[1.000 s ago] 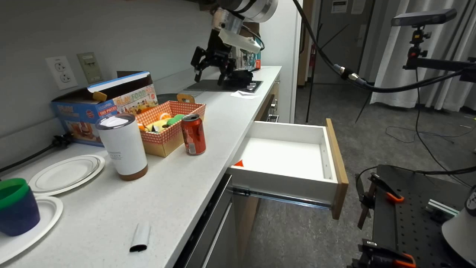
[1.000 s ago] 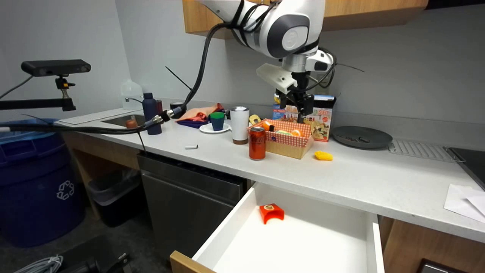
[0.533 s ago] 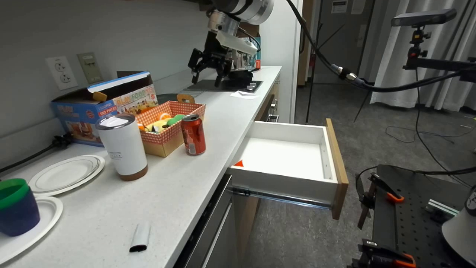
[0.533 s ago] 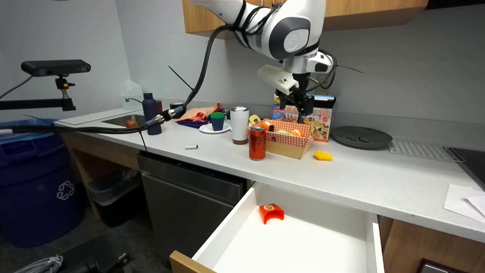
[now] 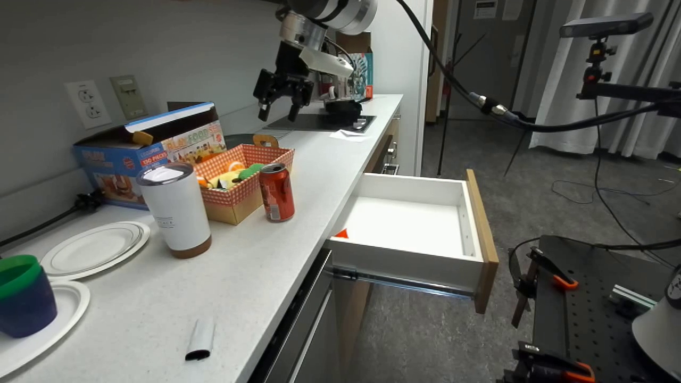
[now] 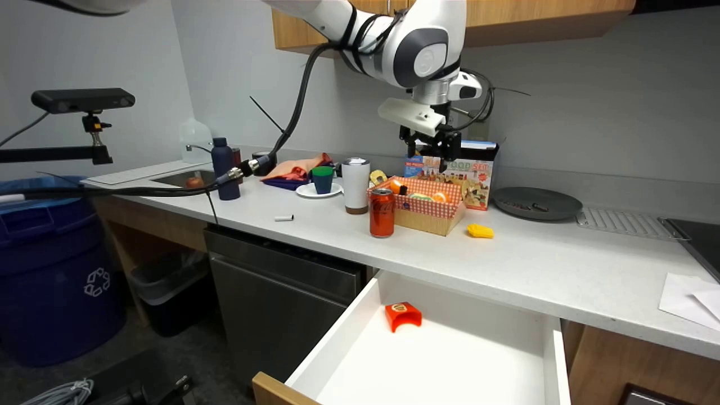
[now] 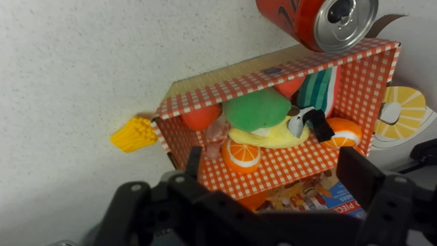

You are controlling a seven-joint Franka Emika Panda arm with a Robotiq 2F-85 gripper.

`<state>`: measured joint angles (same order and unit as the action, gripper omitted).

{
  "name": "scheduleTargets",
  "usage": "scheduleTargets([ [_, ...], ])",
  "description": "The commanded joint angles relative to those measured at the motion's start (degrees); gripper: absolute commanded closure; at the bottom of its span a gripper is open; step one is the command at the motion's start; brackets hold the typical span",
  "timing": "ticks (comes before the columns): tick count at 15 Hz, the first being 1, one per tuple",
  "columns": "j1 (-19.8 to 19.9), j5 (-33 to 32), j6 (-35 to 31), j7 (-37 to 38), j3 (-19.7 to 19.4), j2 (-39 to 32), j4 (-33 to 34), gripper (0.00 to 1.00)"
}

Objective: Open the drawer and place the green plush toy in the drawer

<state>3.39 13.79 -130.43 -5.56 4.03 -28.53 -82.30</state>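
Observation:
The drawer (image 5: 481,239) stands pulled open; its white inside (image 6: 467,360) holds a red fries-carton toy (image 6: 403,316). The green plush toy (image 7: 256,109) lies in the red-checked basket (image 7: 370,82), against the basket's long side near the can, partly over a yellow plush banana (image 7: 273,136). It also shows as a green lump in an exterior view (image 5: 250,171). My gripper (image 7: 269,157) is open and empty above and to the back of the basket, fingers pointing down. It hangs in the air in both exterior views (image 5: 279,110) (image 6: 427,157), apart from the toy.
A red can (image 6: 382,212) stands close against the basket's front. A white tumbler (image 5: 175,210) is beside it. A play-food box (image 6: 478,174) stands behind. Yellow toy fries (image 6: 480,230) lie on the counter, with a dark pan (image 6: 537,203) further along.
My gripper has moved left in one exterior view, with its jaws still open. The drawer, basket, green toy and can have not moved.

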Motion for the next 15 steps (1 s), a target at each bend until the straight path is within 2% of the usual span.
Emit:
scheduleTargets([
  [1,-0.2,-0.4,-2.1,-7.2,2.1,-5.1,6.6,0.0],
  [8,-0.7,-0.7,-4.9,-13.1,5.5,-13.8,11.7,0.0],
  [15,-2.4,-7.7,-6.8,-13.7,3.6,-23.3,20.9,0.0],
])
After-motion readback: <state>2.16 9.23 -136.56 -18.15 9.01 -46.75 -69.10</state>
